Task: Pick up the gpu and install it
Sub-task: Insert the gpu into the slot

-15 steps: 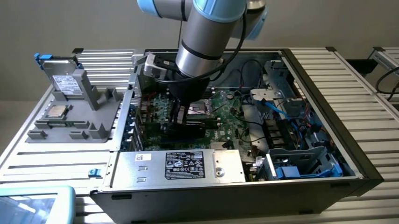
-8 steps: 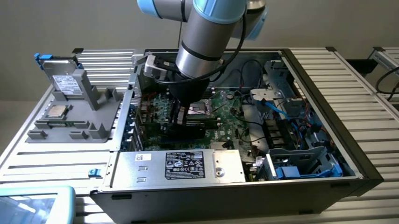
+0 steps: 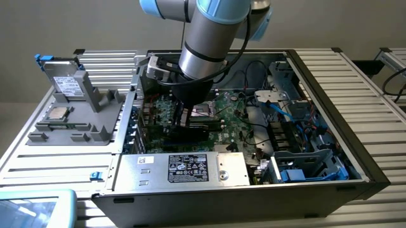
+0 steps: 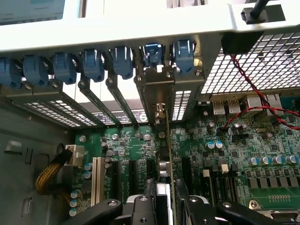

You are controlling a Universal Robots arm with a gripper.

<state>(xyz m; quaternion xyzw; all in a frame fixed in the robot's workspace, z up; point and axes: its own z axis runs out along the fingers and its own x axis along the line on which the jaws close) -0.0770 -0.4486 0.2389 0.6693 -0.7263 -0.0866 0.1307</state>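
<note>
Grey wall behind, slatted metal table (image 3: pixel 355 90) carrying an open black computer case (image 3: pixel 330 185) lying on its side. The gripper (image 4: pixel 165 206) is down inside the case over the green motherboard (image 4: pixel 262 159), its black fingers (image 4: pixel 140 208) pinching the gpu (image 4: pixel 167 140) by its upper edge. The card stands on edge, seen nearly edge-on in the wrist view, lowered among the black expansion slots (image 4: pixel 133 171), with its silver end bracket (image 4: pixel 158 86) up against the rear slot wall under a row of blue retention clips (image 4: pixel 93 63). In the exterior view the silver arm (image 3: pixel 206 42) comes down into the case middle and covers the card. Just beside, red wires (image 4: pixel 248 89) run across a perforated grille (image 4: pixel 253 65). Nearer the case front a power supply with a label (image 3: pixel 187 167); blue drive bays (image 3: pixel 311 166) at the exterior view's right. Well apart, at the exterior view's left, a grey holder (image 3: pixel 82 118) with a silver drive (image 3: pixel 66 83) standing in it and a cpu (image 3: pixel 57 113) lying flat.
</note>
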